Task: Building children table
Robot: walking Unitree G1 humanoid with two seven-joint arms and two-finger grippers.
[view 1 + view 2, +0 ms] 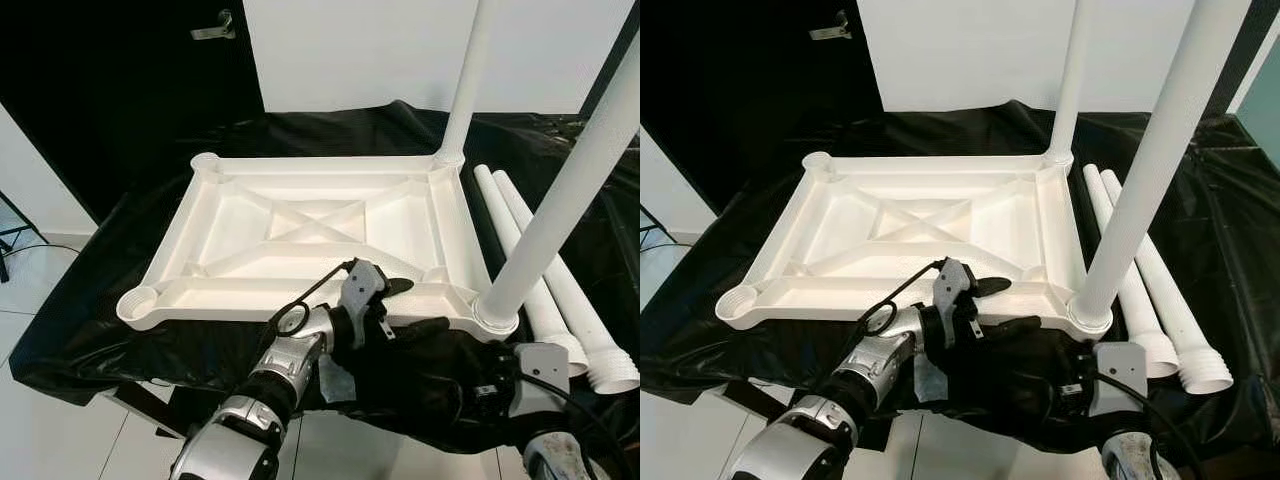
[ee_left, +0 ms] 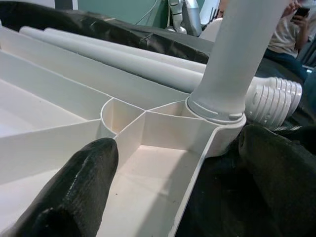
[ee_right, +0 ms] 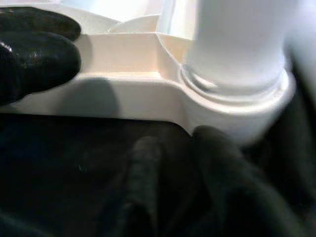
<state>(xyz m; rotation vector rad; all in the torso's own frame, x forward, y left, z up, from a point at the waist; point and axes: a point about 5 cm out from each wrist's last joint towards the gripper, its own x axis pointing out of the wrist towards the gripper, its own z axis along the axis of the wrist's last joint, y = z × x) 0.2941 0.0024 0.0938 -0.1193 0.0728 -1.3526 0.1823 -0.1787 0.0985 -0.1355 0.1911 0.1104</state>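
Left jaws apart astride tabletop (image 1: 300,235) rim | right jaws: cannot tell | tabletop white, ribbed, upside-down, two legs (image 1: 560,190) fitted

A white wall panel (image 1: 400,50) fills the upper centre and right of the frame. To its left stands a black door (image 1: 120,90) with a metal lever handle (image 1: 215,27) at the top. A black cloth (image 1: 90,290) drapes over the work surface across the middle. Pale, glossy floor tiles (image 1: 50,430) show at lower left, and a dark frame leg (image 1: 8,240) stands at the far left edge. The light is bright and even.
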